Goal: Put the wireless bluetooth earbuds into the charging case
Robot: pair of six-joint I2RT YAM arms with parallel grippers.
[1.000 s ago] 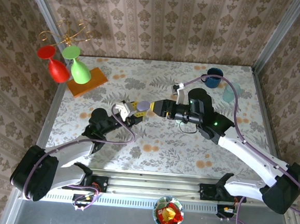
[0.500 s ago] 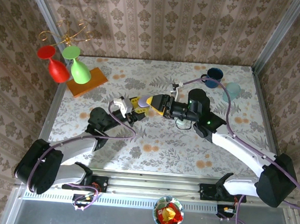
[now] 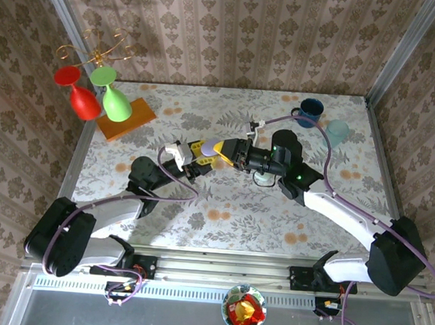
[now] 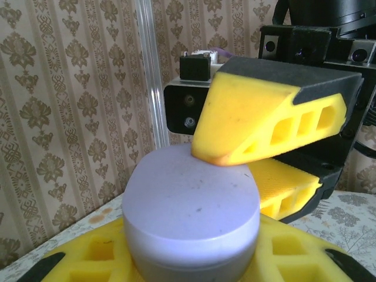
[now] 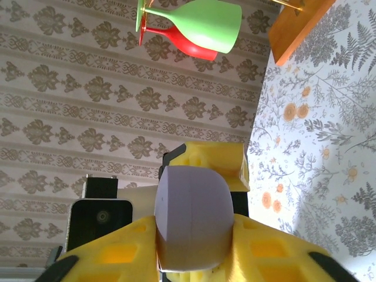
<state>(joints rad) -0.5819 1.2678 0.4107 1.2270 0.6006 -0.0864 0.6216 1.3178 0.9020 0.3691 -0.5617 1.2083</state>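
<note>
A lilac pebble-shaped charging case [image 3: 210, 147] is held above the middle of the table, lid closed. My left gripper [image 3: 197, 155] is shut on its lower part; in the left wrist view the case [image 4: 191, 200] sits between my yellow fingers [image 4: 88, 252]. My right gripper [image 3: 223, 148] comes from the right and is shut on the same case. In the right wrist view the case [image 5: 191, 214] fills the gap between its fingers [image 5: 117, 252]. In the left wrist view one right finger [image 4: 264, 117] presses on the lid. The earbuds are out of view.
A red glass [image 3: 83, 99] and a green glass [image 3: 115, 102] hang upside down at the back left, from a gold wire stand [image 3: 98, 46] with an orange base. A blue mug [image 3: 309, 111] and a pale cup [image 3: 337, 130] stand back right. A bowl of sweets [image 3: 243, 309] sits below the rail.
My right gripper slid left onto the lilac case and closed on it. The left gripper kept its hold and shifted only slightly.
</note>
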